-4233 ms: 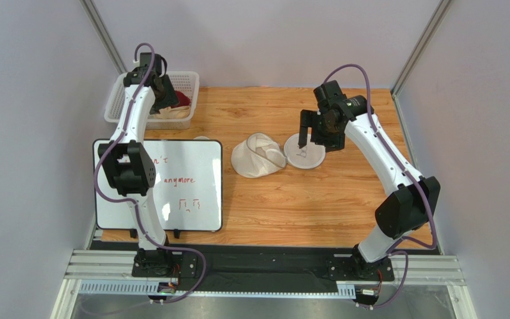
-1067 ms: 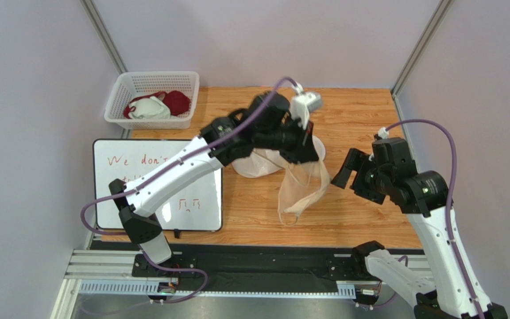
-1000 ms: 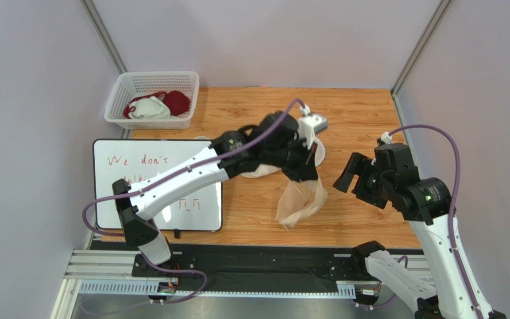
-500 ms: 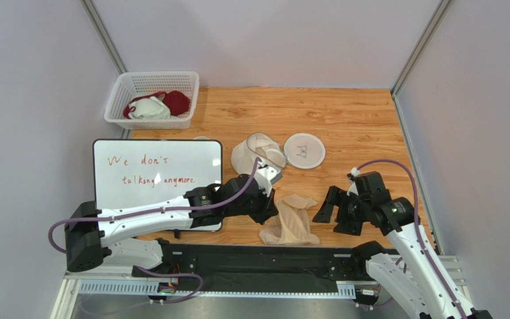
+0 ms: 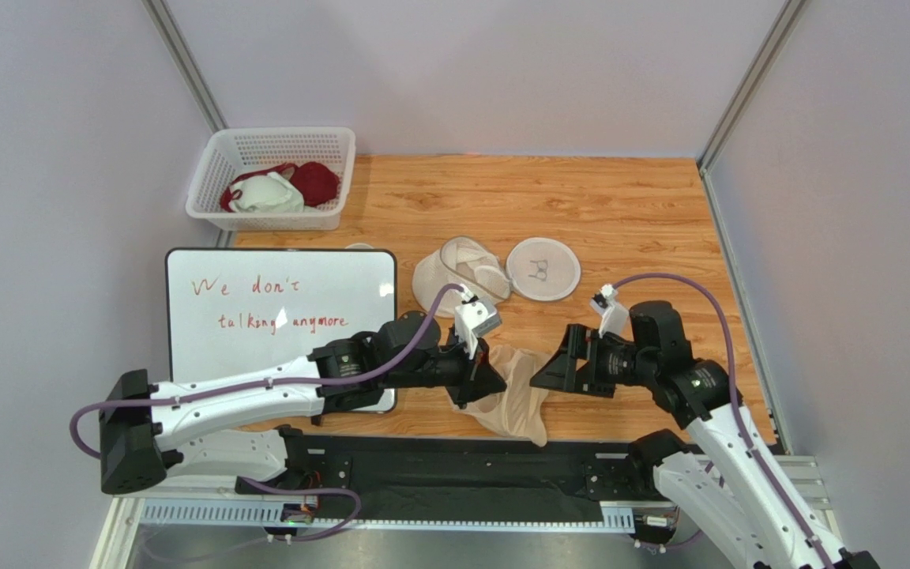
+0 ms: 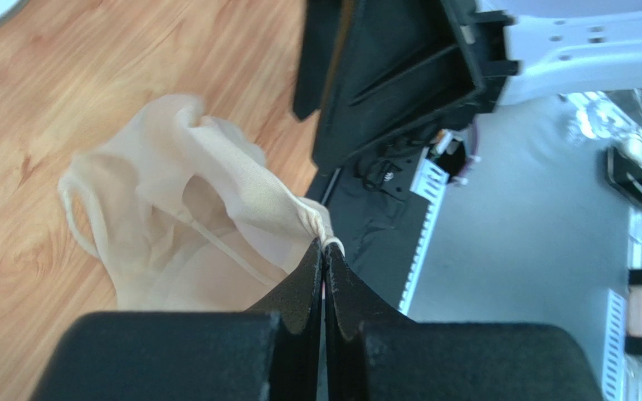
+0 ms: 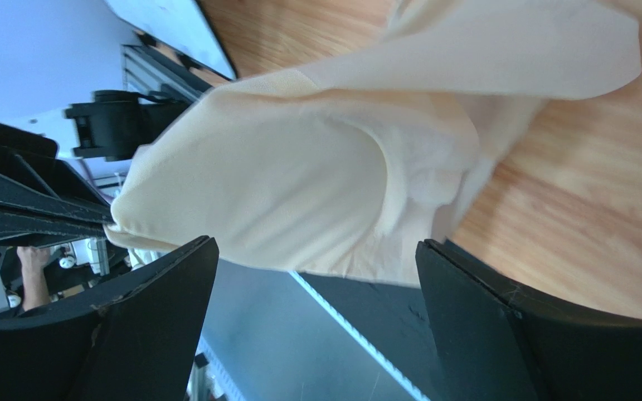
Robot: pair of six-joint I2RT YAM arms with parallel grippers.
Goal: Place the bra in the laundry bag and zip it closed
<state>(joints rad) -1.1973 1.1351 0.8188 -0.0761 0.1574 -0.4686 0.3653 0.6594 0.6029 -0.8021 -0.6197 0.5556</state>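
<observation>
Finding one: location. The bra [image 5: 517, 401] hangs from your left gripper above the near edge of the table [image 5: 614, 225], about centre, between the two arms. It is well apart from the laundry bag [image 5: 460, 279], which sits open farther back, its flat round half just to the right of the domed one.

Finding two: grips. Your left gripper [image 6: 323, 251] is fully closed, its tips pinching a gathered corner of fabric where a thin strap meets the cup. Your right gripper [image 5: 546, 372] stands wide apart facing the bra from the right. In the right wrist view the cloth fills the space between its fingers [image 7: 157, 326], but nothing is clamped.

Finding three: handling. Judge the garment light, limp and compliant. It folds and drapes from a single pinch, so it will sag and trail. The pale beige fabric looks smooth and matte, the cups softly padded and rounded, and the straps are thin cords liable to snag.

Recommendation: take your second hold on a padded cup edge or the band, not on a strap, so the piece spreads between both grips. The bag is fine off-white mesh, equally floppy, and its mouth may need holding open.
</observation>
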